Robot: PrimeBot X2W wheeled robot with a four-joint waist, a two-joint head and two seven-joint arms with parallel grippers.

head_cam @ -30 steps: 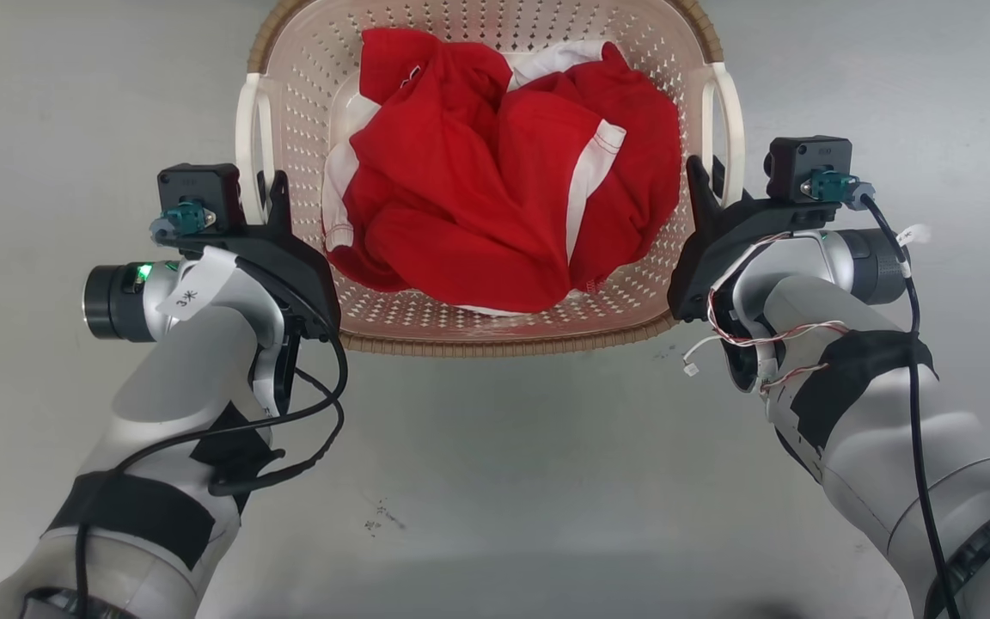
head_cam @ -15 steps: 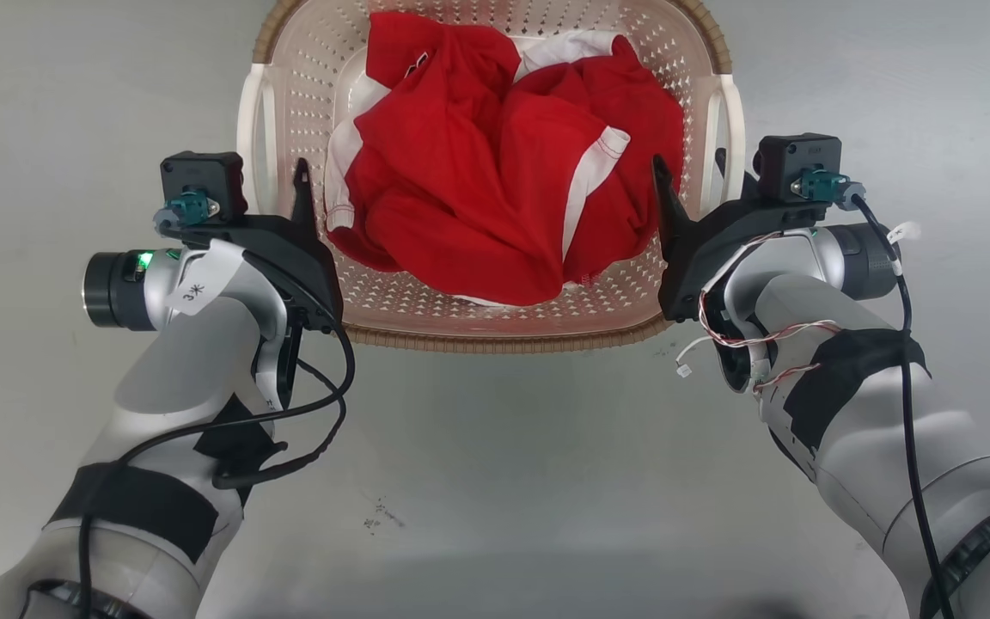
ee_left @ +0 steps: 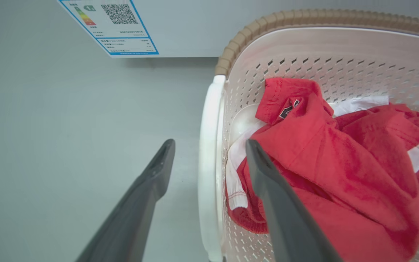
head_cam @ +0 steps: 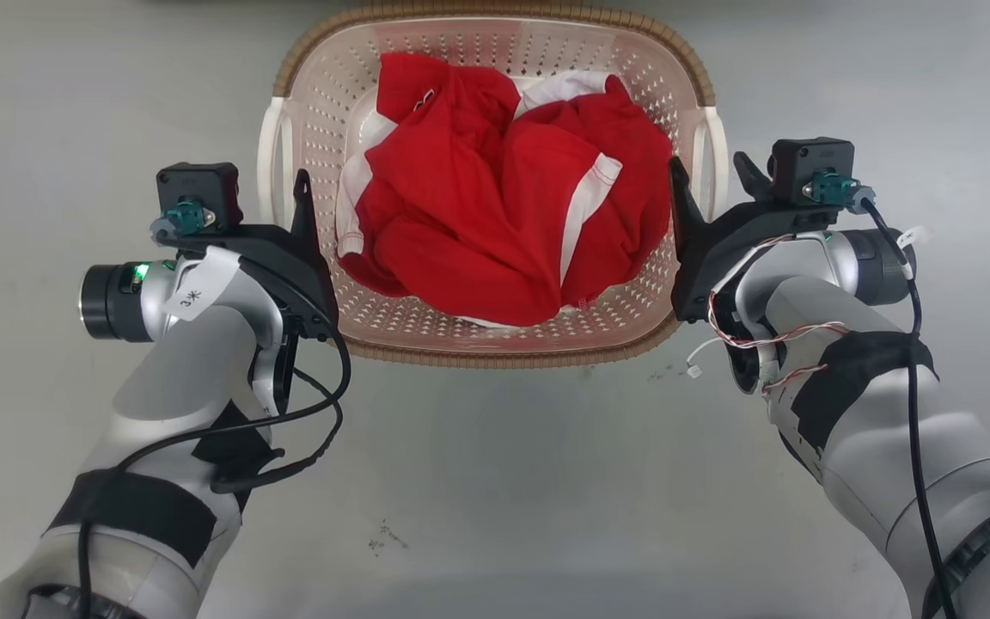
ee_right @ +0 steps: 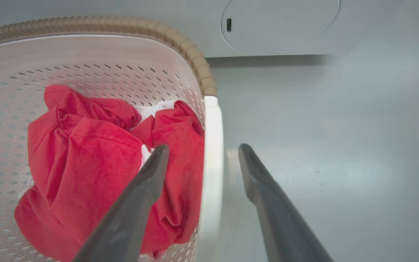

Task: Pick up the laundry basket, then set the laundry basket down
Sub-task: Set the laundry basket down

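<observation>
The laundry basket (head_cam: 495, 354) is pale pink-beige and perforated, with a brown woven-look rim, and it stands on the grey floor with crumpled red and white clothes (head_cam: 504, 215) inside. My left gripper (head_cam: 282, 185) is open, with one finger on either side of the white left handle (ee_left: 207, 163), and a gap shows on both sides. My right gripper (head_cam: 708, 163) is open in the same way around the white right handle (ee_right: 211, 163). In the wrist views, each inner finger reaches in over the clothes.
Just beyond the basket is a white appliance front, with an energy label (ee_left: 115, 25) and a round cover (ee_right: 280, 25). Bare grey floor (head_cam: 495, 481) lies on both sides of the basket and between it and me.
Both grippers have opened off the handles. The basket now looks smaller and sits lower in the head view, with its whole far rim showing.
</observation>
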